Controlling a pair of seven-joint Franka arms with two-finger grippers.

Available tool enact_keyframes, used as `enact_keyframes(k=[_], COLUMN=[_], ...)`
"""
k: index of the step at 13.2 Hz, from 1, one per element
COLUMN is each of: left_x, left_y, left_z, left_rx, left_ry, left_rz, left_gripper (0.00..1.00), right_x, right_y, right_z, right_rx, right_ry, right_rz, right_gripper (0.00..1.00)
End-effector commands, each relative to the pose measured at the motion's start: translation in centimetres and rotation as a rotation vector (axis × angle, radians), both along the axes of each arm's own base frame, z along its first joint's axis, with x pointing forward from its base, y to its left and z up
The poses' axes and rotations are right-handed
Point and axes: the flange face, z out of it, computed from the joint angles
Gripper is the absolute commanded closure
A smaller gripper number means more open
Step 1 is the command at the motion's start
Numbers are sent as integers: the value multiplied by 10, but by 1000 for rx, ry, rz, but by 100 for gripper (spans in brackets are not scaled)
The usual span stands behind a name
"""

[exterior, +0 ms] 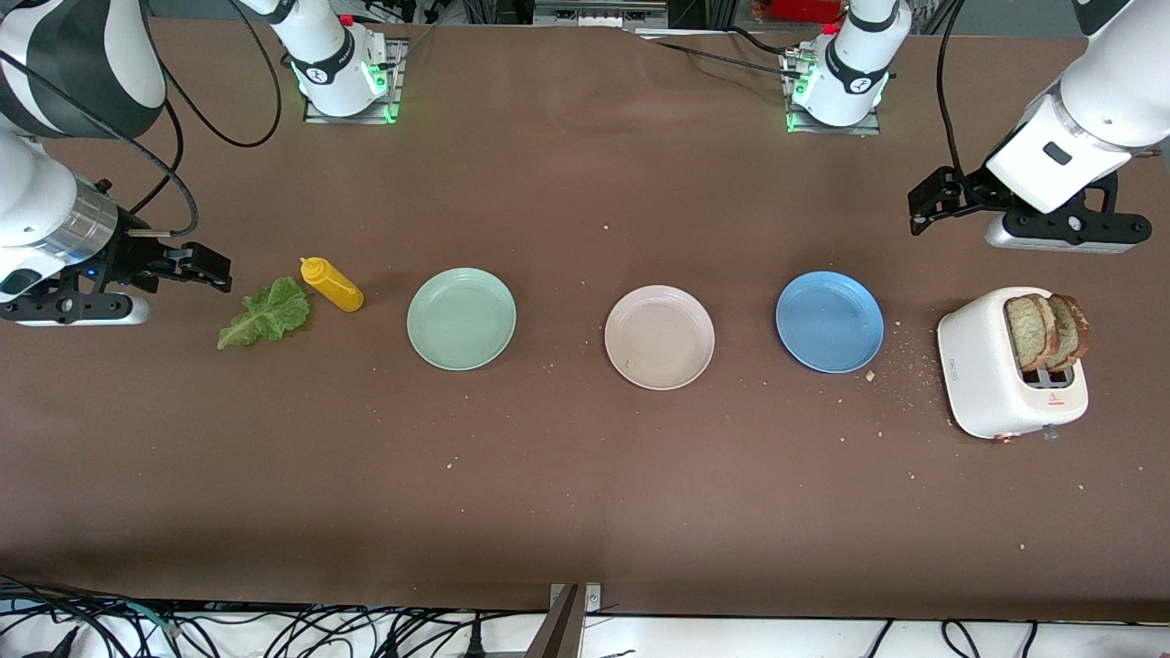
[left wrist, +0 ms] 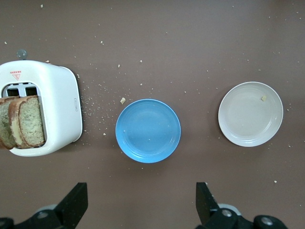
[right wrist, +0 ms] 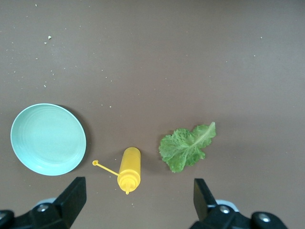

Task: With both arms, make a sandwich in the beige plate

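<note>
Seemingly idle, left claw [exterior: 932, 203] wide apart, empty, right claw [exterior: 206, 268] likewise, touching nothing.

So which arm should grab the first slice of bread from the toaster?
Probably left: the left gripper hangs open by the toaster holding the bread; the right gripper is near the lettuce.

Row along the table, from the right arm's end: lettuce leaf [exterior: 265, 313], sauce bottle [exterior: 332, 284] just beside it, three plates [exterior: 462, 319] well apart, then toaster [exterior: 1010, 376] holding two bread slices [exterior: 1047, 330] upright.
</note>
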Motion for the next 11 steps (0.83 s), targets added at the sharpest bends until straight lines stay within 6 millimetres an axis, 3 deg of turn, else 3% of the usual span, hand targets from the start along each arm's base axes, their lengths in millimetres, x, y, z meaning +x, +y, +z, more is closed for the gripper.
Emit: enact_keyframes(k=[1,11], left_x=[1,1], left_y=[2,2], left_z=[3,4], left_rx=[-23,-23], left_ry=[5,4], left_rz=[-13,-5], left_gripper=[0,0], right_x=[-2,-2], right_y=[2,1], right_z=[2,1], right_rx=[3,2], right_ry=[3,5], right_rz=[-8,-7], right_gripper=[0,0])
